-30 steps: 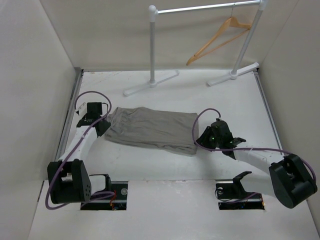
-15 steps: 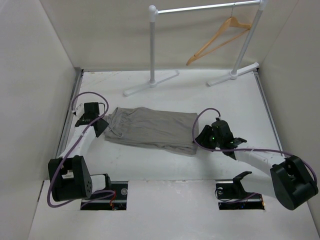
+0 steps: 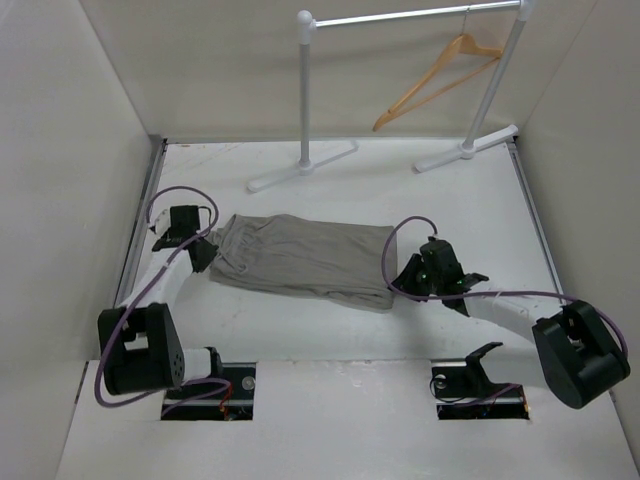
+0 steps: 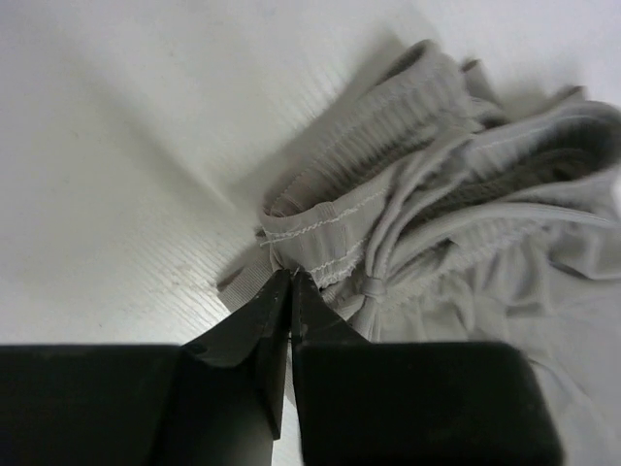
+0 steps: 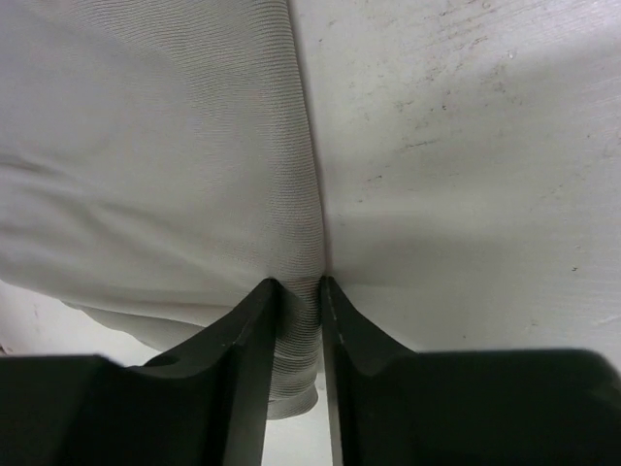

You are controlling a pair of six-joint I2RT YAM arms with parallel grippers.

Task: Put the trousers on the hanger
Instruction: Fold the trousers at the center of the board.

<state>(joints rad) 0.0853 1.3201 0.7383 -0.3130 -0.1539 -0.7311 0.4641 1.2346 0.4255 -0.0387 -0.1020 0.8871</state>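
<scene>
The grey-taupe trousers (image 3: 300, 258) lie folded flat on the white table, waist to the left. My left gripper (image 3: 205, 252) is at the waist end. In the left wrist view its jaws (image 4: 291, 277) are closed together on the hem of the gathered waistband (image 4: 388, 209). My right gripper (image 3: 402, 274) is at the right end of the trousers. In the right wrist view it (image 5: 299, 283) is shut on the folded cloth edge (image 5: 303, 223), which shows between the fingers. The tan wooden hanger (image 3: 440, 78) hangs by its hook on the rail at the back right, far from both grippers.
The white-and-silver clothes rail (image 3: 410, 17) stands at the back on two feet (image 3: 300, 168) (image 3: 466, 148). Plain walls close in the table (image 3: 470, 215) on the left, the right and the back. Two cut-outs (image 3: 208, 388) lie by the arm bases.
The left wrist has shifted slightly down at the waistband. The right arm has edged a little to the left. The trousers lie almost where they were.
</scene>
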